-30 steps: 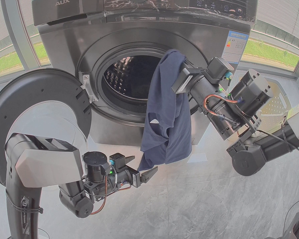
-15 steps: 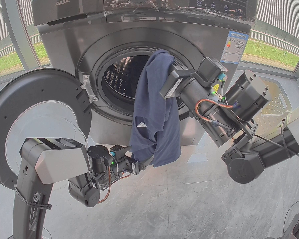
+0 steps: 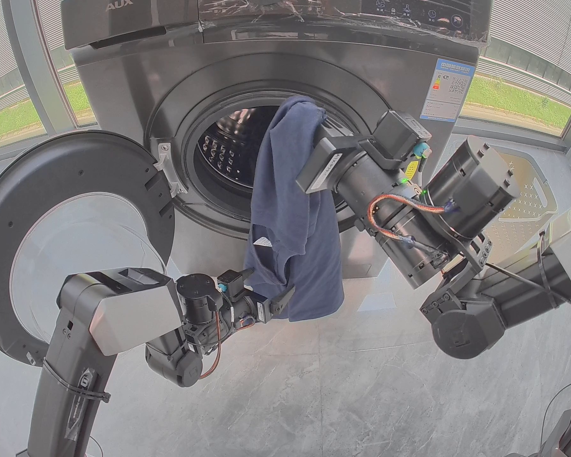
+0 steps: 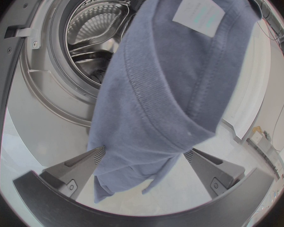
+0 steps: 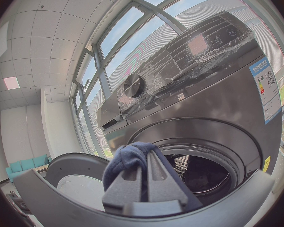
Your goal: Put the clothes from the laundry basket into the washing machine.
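A navy blue shirt [image 3: 295, 223] hangs in front of the washing machine's round drum opening [image 3: 235, 153]. My right gripper [image 3: 316, 139] is shut on the shirt's top, level with the upper part of the opening; its fingers [image 5: 157, 174] pinch a bunch of blue cloth [image 5: 129, 156]. My left gripper [image 3: 269, 294] is low, at the shirt's bottom edge. It is open, and the hem [image 4: 132, 167] hangs between its two spread fingers [image 4: 85, 161]. A white label [image 4: 198, 11] shows on the shirt's inside.
The machine's door [image 3: 70, 223] stands swung open on the left, close to my left arm. A pale perforated basket [image 3: 530, 201] sits on the floor at the right, behind my right arm. Grey floor tiles [image 3: 336, 388] lie in front.
My right gripper has carried the shirt left, across the drum opening. My left arm has lowered and moved in, so its open fingers now straddle the shirt's lower edge.
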